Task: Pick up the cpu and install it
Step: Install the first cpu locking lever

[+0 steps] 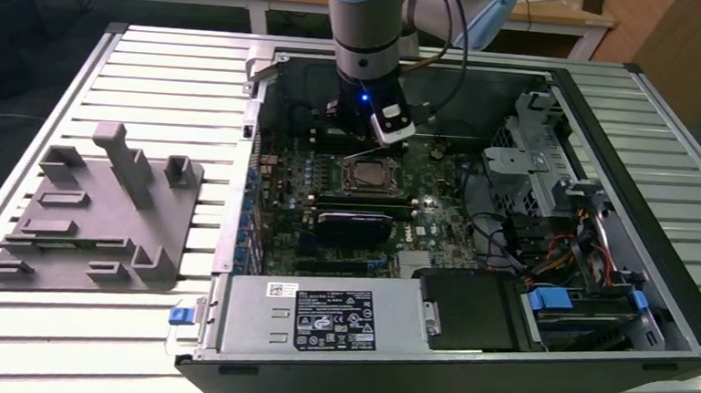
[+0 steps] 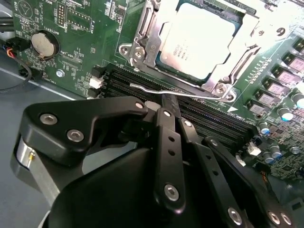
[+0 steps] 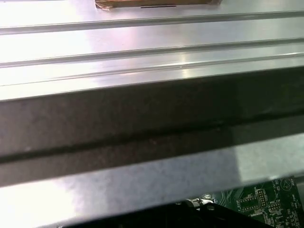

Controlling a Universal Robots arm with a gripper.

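The cpu point(image 2: 198, 42), a pale silver square chip, lies in the motherboard socket under the metal load frame point(image 2: 142, 42). In the exterior view the cpu point(image 1: 369, 174) sits mid-board inside the open computer case. My gripper point(image 2: 166, 100) is shut, its black fingers closed together with nothing held. Its tip is right at the thin socket lever point(image 2: 142, 89), which runs along the socket's edge. From the exterior view, the gripper point(image 1: 375, 141) hangs just behind the socket, low over the board.
Grey plastic fixture blocks point(image 1: 93, 217) stand on the slatted table at the exterior view's left. The case holds a power supply point(image 1: 318, 318), a drive cage point(image 1: 535, 158) and cables. Memory slots point(image 2: 213, 118) and a coin battery point(image 2: 44, 43) flank the socket. A case wall point(image 3: 152, 118) is close by.
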